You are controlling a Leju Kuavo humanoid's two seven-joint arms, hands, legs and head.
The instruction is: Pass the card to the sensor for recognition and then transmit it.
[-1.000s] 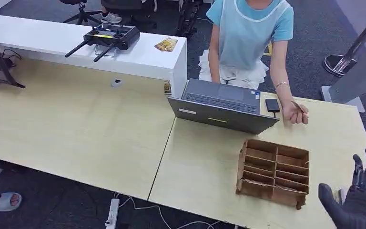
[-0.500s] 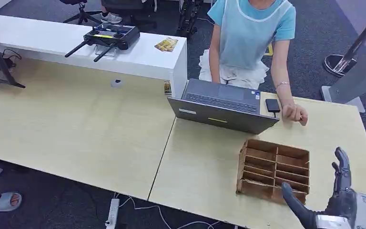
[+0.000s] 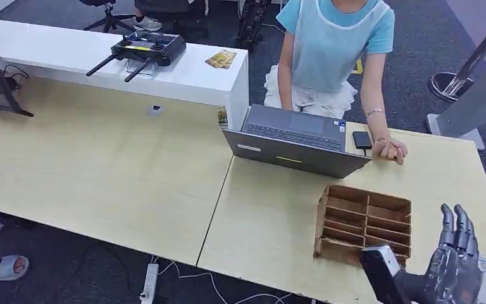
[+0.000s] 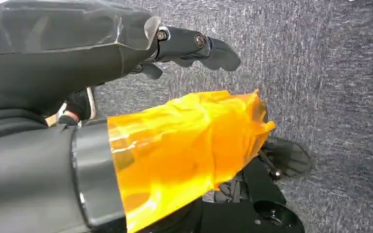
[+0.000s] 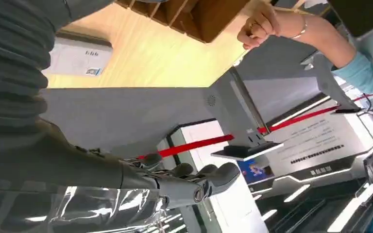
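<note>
Hovering above the near right corner of the pale wooden surface, the robot's right hand is raised with its dark fingers straight, side by side and holding nothing. Just beside it stands a brown wooden organiser divided into slots. From the right wrist view, a white box lies flat on the surface near the organiser; it carries a small blue mark and a line of print too small to read.

Behind the organiser sits an open grey laptop with a small sticker at its corner, and a black phone lies right next to it. A person in a light blue top sits behind the laptop, one closed hand resting on the surface beside the phone.

On a white counter further back lie a black remote controller with antennas and a small yellow packet.

The left hand hangs over grey carpet, its thumb wrapped in orange film and its fingers slightly curled, apart and holding nothing.
</note>
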